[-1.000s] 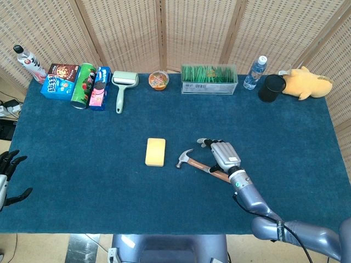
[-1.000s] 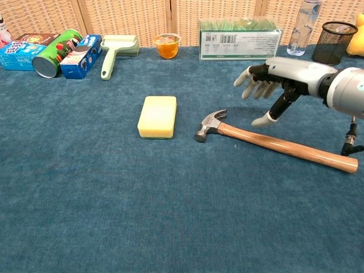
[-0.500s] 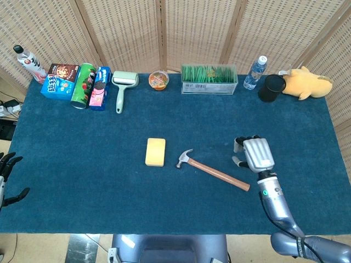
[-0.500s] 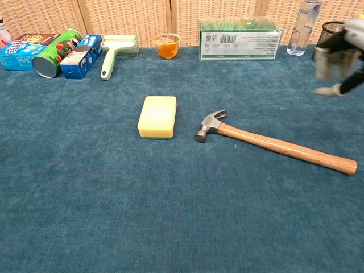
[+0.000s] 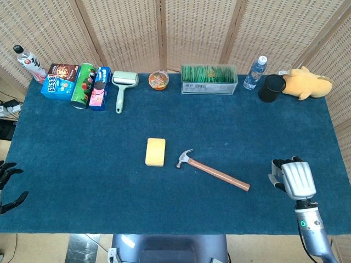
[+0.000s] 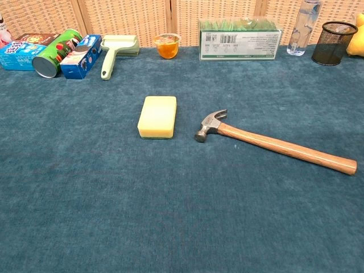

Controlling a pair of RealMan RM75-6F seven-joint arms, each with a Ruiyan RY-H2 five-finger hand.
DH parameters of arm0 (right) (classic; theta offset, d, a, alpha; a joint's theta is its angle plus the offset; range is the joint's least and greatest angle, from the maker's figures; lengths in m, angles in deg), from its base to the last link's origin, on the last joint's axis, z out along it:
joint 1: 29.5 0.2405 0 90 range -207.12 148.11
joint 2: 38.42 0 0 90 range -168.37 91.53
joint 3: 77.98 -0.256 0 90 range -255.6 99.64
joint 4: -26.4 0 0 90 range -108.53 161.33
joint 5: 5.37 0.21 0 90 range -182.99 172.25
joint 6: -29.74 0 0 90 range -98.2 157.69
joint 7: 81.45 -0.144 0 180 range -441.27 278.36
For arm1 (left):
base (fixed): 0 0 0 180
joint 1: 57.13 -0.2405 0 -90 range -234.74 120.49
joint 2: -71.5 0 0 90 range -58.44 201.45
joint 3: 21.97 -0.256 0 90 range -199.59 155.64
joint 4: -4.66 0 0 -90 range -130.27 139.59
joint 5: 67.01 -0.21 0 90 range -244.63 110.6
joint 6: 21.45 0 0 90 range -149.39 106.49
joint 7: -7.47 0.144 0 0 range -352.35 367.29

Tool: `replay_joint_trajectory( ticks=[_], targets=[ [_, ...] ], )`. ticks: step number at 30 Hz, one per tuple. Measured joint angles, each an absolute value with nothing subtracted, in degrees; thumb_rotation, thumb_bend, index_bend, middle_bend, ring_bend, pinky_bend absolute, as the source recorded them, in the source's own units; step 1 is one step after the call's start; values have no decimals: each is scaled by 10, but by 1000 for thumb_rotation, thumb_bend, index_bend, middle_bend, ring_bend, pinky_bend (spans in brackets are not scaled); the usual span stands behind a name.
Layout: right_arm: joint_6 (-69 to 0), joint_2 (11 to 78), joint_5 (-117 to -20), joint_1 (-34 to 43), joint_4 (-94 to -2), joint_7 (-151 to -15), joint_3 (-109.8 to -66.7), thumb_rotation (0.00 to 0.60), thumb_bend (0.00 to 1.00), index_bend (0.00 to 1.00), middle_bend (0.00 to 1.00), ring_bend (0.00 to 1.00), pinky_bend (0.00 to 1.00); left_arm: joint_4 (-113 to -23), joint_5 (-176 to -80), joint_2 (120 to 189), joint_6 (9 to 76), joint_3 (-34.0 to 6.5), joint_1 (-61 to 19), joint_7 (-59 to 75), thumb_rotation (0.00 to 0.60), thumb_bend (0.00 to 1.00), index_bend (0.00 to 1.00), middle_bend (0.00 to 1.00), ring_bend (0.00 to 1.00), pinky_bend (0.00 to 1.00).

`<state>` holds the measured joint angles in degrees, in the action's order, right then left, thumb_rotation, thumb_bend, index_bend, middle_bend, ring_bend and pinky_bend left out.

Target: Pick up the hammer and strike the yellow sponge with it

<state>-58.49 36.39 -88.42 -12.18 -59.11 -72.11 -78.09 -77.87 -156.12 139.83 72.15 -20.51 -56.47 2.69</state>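
head view: claw hammer (image 5: 212,170) flat on desk (image 5: 82,164), head just right of yellow sponge (image 5: 155,151), not touching. right hand (image 5: 294,178) near desk's right edge, well apart from handle, fingers (image 5: 278,164) curled, empty. left hand (image 5: 7,186) off left edge, fingers spread, empty.
chest view: hammer (image 6: 273,144), sponge (image 6: 157,116), row of other items at back; no hands.

The yellow rectangular sponge (image 6: 157,116) lies mid-tabletop (image 6: 85,193). The wooden-handled steel claw hammer (image 6: 273,144) lies just right of it, apart. Its handle runs rightward and nearer.
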Motion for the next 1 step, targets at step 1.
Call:
replay_joint_trajectory(
  ticks=[1],
  targets=[
    [-588,358,-889,-128,-595,-727,-778,600,279,672,725,735,525,-781,-1562,1398,721,-206,-565,29,600,234,333,241,139,226]
  ],
)
